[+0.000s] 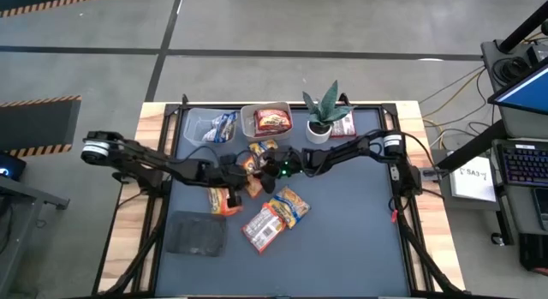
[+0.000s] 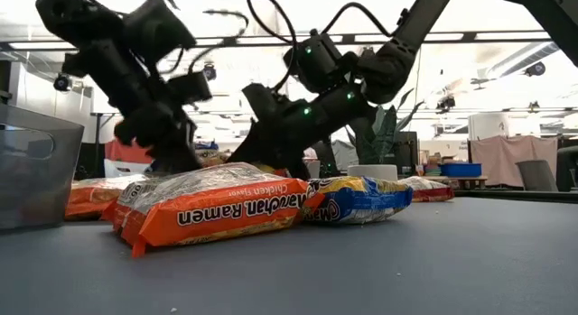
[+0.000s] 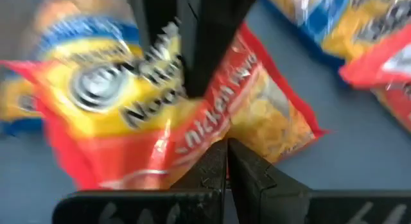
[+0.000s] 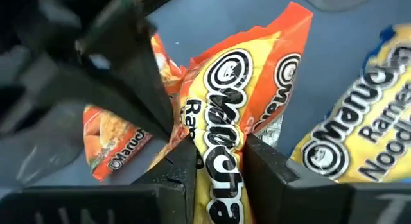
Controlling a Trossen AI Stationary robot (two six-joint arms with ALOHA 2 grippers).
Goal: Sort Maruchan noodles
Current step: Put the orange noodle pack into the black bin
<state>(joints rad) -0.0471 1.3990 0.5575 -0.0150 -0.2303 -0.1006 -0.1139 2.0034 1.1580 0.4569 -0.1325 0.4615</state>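
Packets on the mat: six; tubs point(image 1: 214, 126): three.

Blurring slightly across the orange packet point(image 3: 160, 115) in the left wrist view, print still readable. Running off the frame edge on the blue-yellow packet point(image 4: 359, 140) in the right wrist view. Hiding behind the arms: the middle packets point(image 1: 257, 158) from above.

Both tools low mid-table — left point(image 3: 226, 161) shut (right point(image 4: 219, 161) gripping).
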